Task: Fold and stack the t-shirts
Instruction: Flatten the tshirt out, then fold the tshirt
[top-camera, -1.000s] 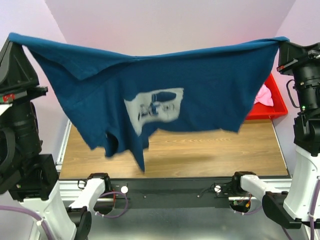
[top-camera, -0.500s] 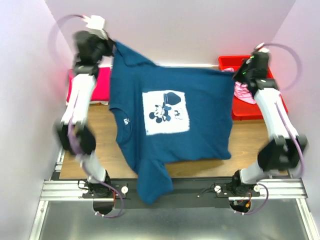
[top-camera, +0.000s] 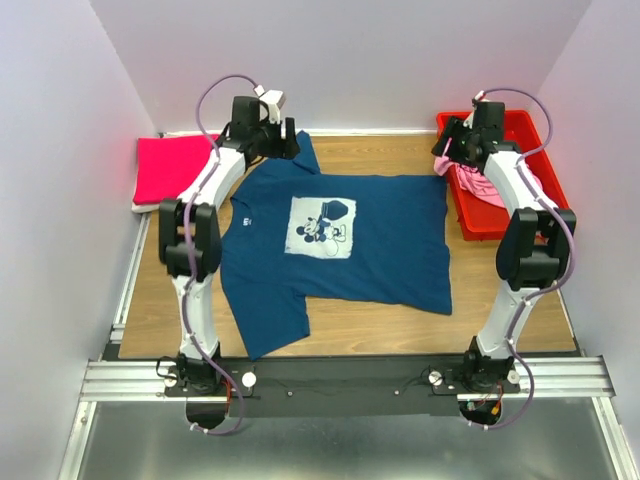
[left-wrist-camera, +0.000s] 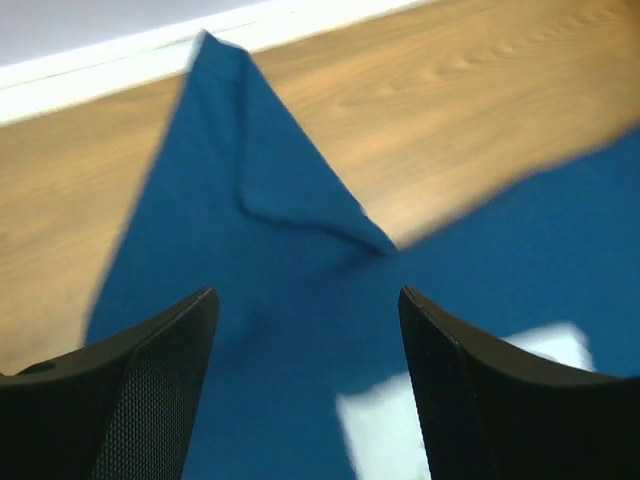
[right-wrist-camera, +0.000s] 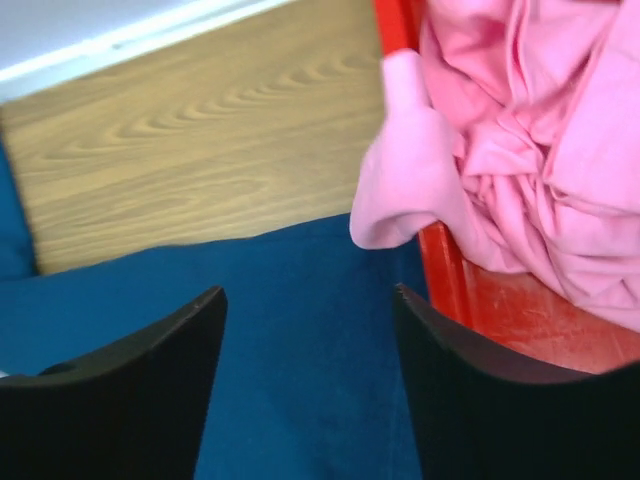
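The navy blue t-shirt (top-camera: 385, 245) lies spread flat on the wooden table, its white cartoon-mouse print (top-camera: 322, 227) facing up. One sleeve (left-wrist-camera: 265, 215) points at the back wall, and the other points toward the near edge. My left gripper (top-camera: 284, 145) hovers open over that far sleeve, its jaws (left-wrist-camera: 305, 300) holding nothing. My right gripper (top-camera: 446, 160) stands open over the shirt's far right corner (right-wrist-camera: 300, 330), also holding nothing. A folded magenta t-shirt (top-camera: 165, 168) rests at the far left. The light pink t-shirt (right-wrist-camera: 520, 150) lies crumpled in the bin.
A red plastic bin (top-camera: 512, 128) stands at the back right, with the pink cloth spilling over its rim (right-wrist-camera: 445, 255) beside my right fingers. Purple walls close in the back and both sides. A metal rail (top-camera: 340, 375) carries the arm bases at the near edge.
Both arms swung the navy t-shirt down from up high and spread it on the table. Both grippers opened and let go of it.
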